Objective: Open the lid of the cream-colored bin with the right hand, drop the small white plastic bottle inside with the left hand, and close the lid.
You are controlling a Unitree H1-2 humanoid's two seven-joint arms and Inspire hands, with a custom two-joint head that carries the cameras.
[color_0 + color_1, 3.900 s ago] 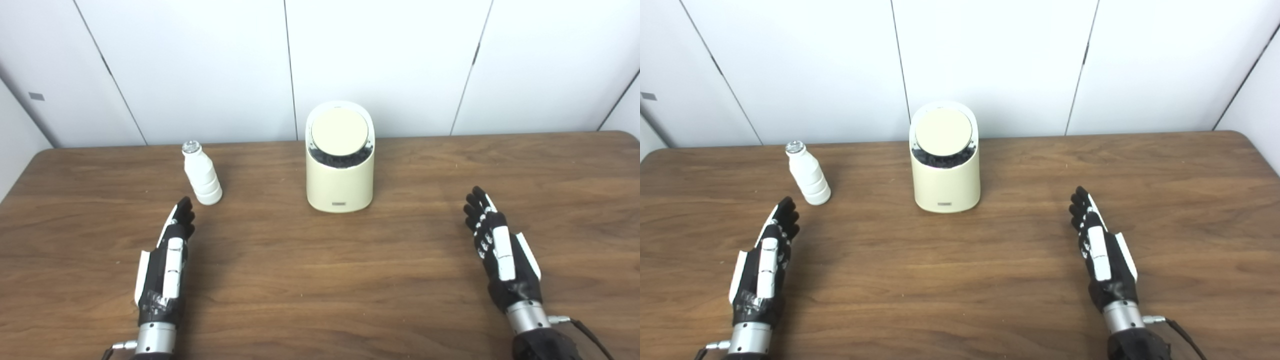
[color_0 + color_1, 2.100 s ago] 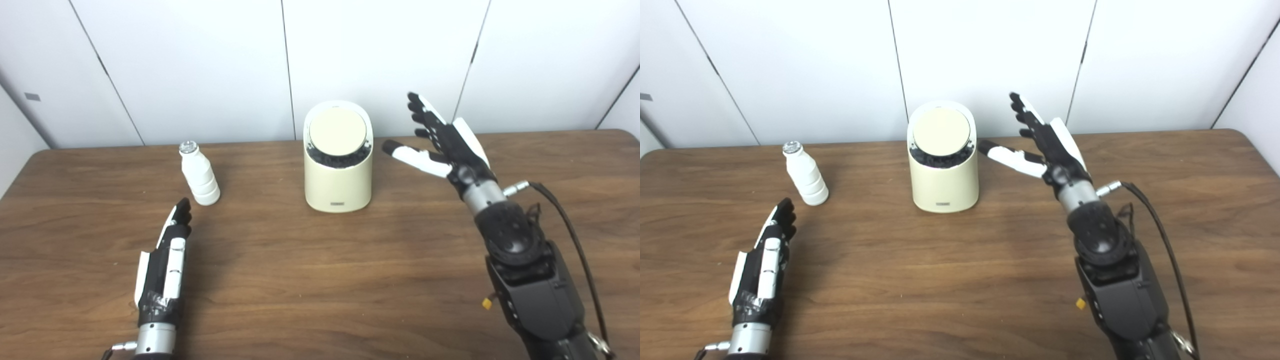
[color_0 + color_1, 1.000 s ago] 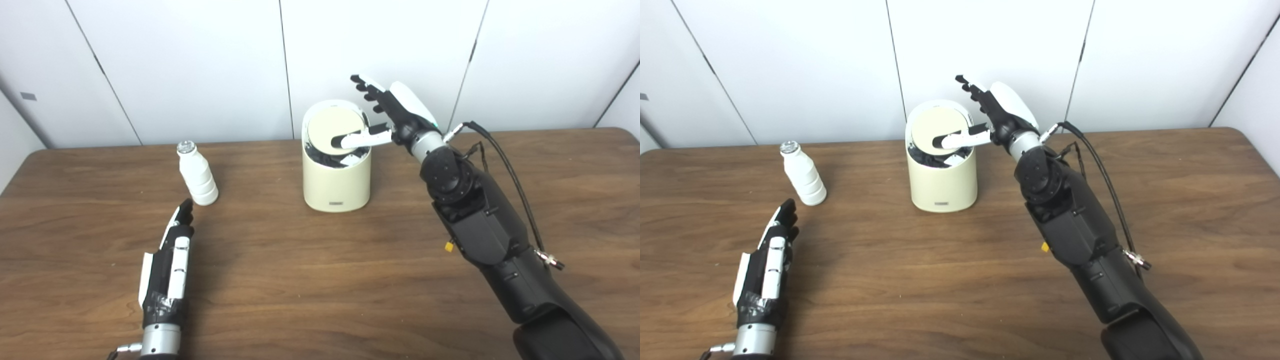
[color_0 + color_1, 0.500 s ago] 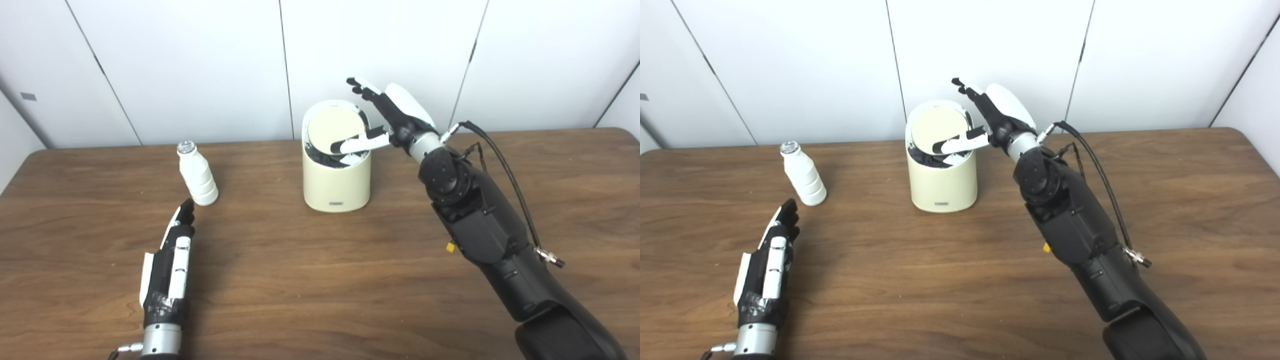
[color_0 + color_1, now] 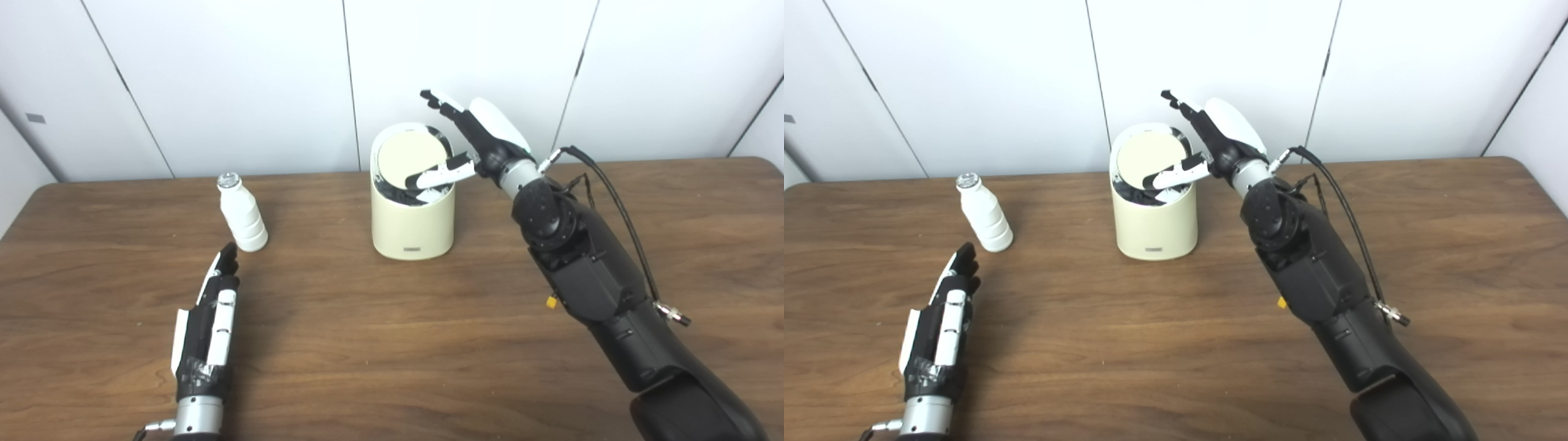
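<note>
my left hand (image 5: 205, 324) is held above the wooden table (image 5: 380, 343), palm facing inward, fingers straight and close together, holding nothing. just past my fingertips and a touch to their right stands the small white plastic bottle (image 5: 242, 213), upright, silver cap on top, not touching me.

further to the right of those fingers sits the cream-colored bin (image 5: 412, 211), with its round lid (image 5: 409, 160) set in the slanted top. the lid still looks shut, a dark trim showing along its near edge, so i judge the opening step is the one in hand and not yet done.

my right hand (image 5: 474, 135) is raised beside the bin, arm reaching up from the lower right with the wrist bent toward the bin. the thumb (image 5: 438, 177) lies across the lid's near right edge, pressing where the trim is, while the other fingers (image 5: 442, 105) fan up and out above the bin's far rim, spread wide and gripping nothing. whether the thumb is on top of the lid or hooked under its edge i cannot tell.

next i think the thumb must push the lid open so the mouth clears, and hold it there. then the left hand needs to lift, open, and close round the bottle ahead of it. a slip of the thumb could let the lid swing back.
</note>
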